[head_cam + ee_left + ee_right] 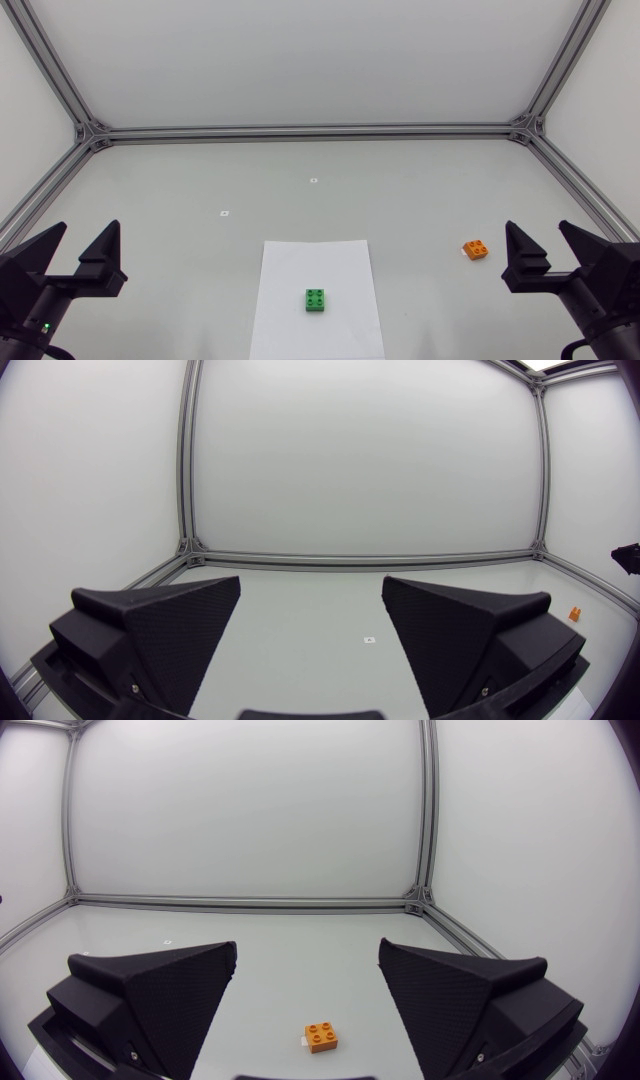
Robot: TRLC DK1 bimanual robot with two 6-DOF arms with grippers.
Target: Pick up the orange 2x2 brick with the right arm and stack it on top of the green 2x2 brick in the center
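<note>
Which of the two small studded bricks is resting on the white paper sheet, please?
The green 2x2 brick; the orange 2x2 brick sits on bare table.

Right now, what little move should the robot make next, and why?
Probably ease the right gripper forward and down over the orange brick: it stands open and empty, and the brick lies just ahead of it, untouched.

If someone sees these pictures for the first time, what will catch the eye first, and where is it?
Two coloured bricks stand out on the pale table: the green brick sits on a white sheet of paper near the middle, and the orange brick lies apart, just ahead of the right gripper. That gripper and the left gripper, at the opposite side, are both open and empty.
</note>
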